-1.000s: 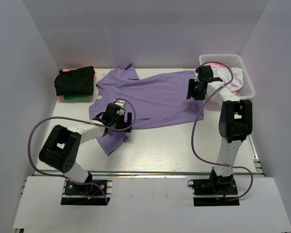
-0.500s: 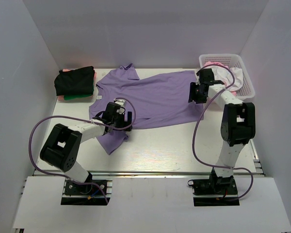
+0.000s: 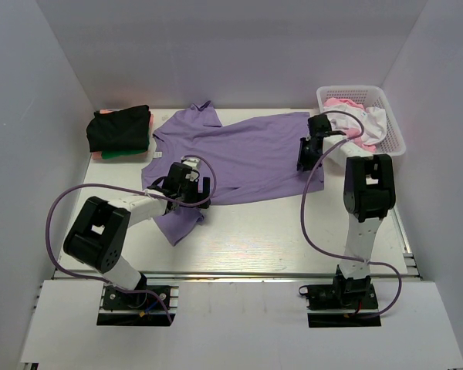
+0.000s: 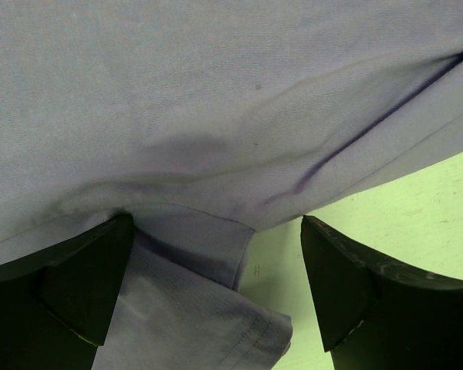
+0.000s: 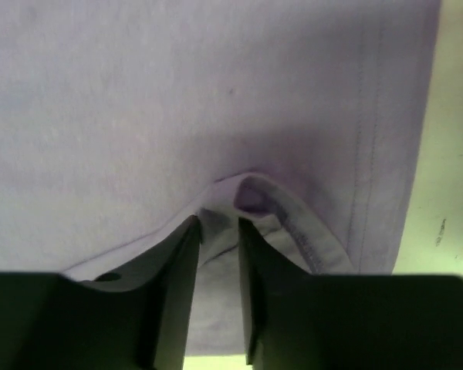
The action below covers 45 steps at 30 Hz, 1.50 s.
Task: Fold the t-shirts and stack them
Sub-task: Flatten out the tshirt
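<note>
A large lavender t-shirt lies spread across the table. My left gripper sits low over its near-left sleeve. In the left wrist view this gripper is open, with the sleeve's folded hem between the spread fingers. My right gripper is at the shirt's right hem. In the right wrist view its jaws are drawn close together on a raised fold of lavender cloth. A black folded t-shirt tops a stack at the back left, with green and pink showing under it.
A white lattice basket stands at the back right with pink cloth and white cloth inside, close behind my right wrist. White walls enclose the table on three sides. Purple cables loop from both arms.
The right gripper's jaws have narrowed onto the hem fold, and its wrist has moved down. The left arm and the shirt's left side have not moved.
</note>
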{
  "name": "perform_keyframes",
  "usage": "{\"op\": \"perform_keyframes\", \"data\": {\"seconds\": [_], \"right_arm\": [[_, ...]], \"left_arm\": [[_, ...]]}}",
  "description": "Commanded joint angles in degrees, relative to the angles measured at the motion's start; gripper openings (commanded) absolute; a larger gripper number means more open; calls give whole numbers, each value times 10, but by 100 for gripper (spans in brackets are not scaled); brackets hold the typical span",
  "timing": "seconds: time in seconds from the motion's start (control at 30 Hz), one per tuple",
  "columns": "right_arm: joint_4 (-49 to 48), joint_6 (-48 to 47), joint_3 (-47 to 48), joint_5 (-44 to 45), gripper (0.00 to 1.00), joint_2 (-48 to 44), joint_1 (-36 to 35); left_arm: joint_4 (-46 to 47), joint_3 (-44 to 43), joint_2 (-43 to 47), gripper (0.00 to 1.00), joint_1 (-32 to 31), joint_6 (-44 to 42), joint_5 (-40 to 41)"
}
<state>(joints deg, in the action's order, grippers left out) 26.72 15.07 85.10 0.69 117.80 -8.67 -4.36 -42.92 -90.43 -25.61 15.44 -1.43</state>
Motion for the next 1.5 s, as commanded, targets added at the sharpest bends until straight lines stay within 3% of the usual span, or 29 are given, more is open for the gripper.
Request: {"op": "perform_keyframes", "data": {"seconds": [0.0,0.13,0.33,0.53,0.7,0.9,0.97,1.03,1.1,1.2,1.23,1.3,1.47], "right_arm": [[-22,17,27,27,31,11,-1],[-31,26,24,39,0,8,1],[-20,19,10,38,0,-23,0],[100,24,5,59,0,-109,-3],[216,48,-93,72,0,-223,1],[282,99,-256,70,0,-324,1],[280,109,-288,89,9,-353,2],[264,123,-340,87,9,-358,3],[256,129,-367,85,22,-361,3],[257,117,-345,96,59,-359,1],[262,108,-323,98,90,-357,1],[260,103,-293,112,90,-361,0],[168,45,-257,8,90,-376,-6]], "left_arm": [[-92,33,-29,100,3,9,-14],[-92,33,-29,100,3,9,-14],[-97,33,-19,100,3,9,-3],[-114,33,14,100,3,15,15],[-144,38,32,100,3,49,15],[-209,38,58,100,-3,96,15],[-252,30,64,100,-3,111,8],[-287,24,72,100,-3,124,15],[-339,18,87,100,-3,134,26],[-355,6,124,100,-3,134,19],[-362,6,146,100,-3,134,19],[-377,-16,169,100,-3,134,13],[-370,-46,242,100,-3,108,6]]}}
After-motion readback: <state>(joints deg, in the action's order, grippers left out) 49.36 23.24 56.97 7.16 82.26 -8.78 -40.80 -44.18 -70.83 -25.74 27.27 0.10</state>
